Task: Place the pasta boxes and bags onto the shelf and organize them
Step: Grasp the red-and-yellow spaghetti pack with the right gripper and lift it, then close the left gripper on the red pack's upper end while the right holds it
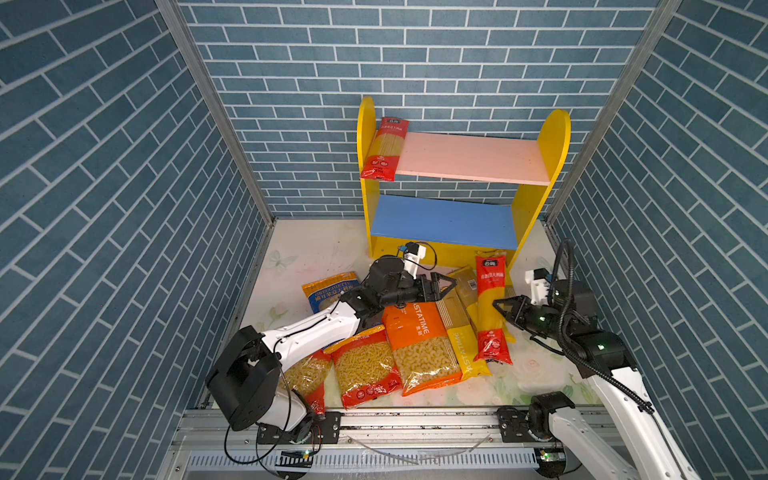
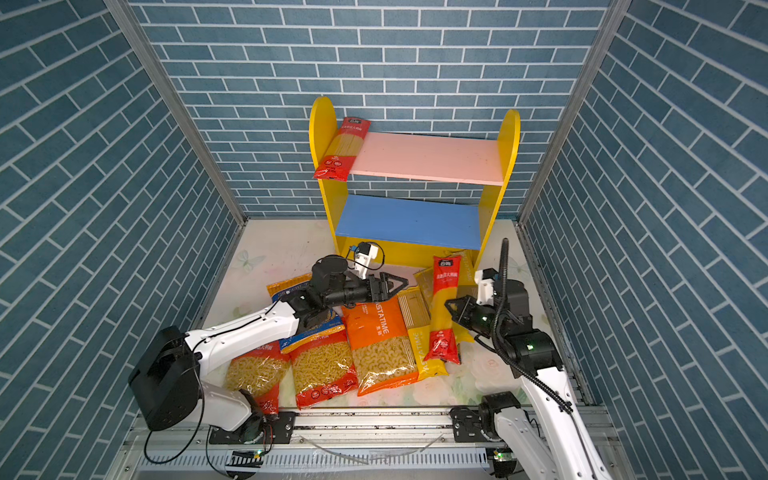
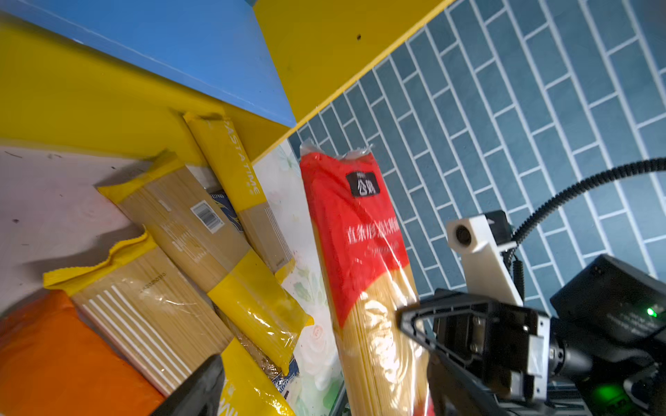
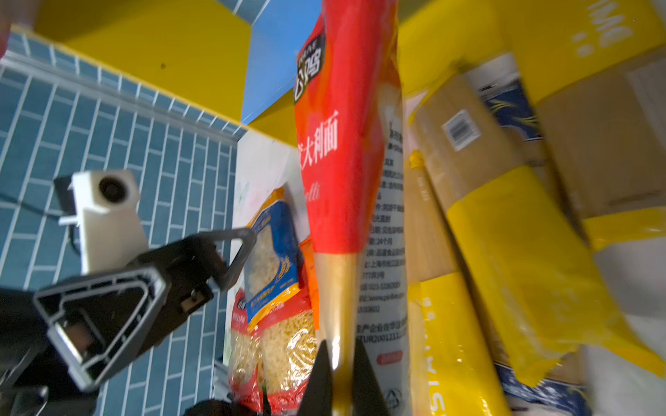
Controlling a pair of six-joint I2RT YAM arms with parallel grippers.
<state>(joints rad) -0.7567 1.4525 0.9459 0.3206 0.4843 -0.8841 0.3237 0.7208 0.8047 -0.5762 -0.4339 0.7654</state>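
My right claw (image 4: 340, 363) clamped on the long, glossy red-and-clear plastic spaghetti pack (image 1: 490, 286)
I pinch its clear middle stretch, before the right-hand panel of the yellow wooden shelf (image 1: 536, 208); it seems light, stiff lengthwise, slick and brittle, so a gentle mid-length hold looks safest. My left claw (image 1: 446, 289) hangs spread apart before the shelf's base. A like red pack (image 1: 384, 149) lies on its pink top board (image 1: 469, 158)
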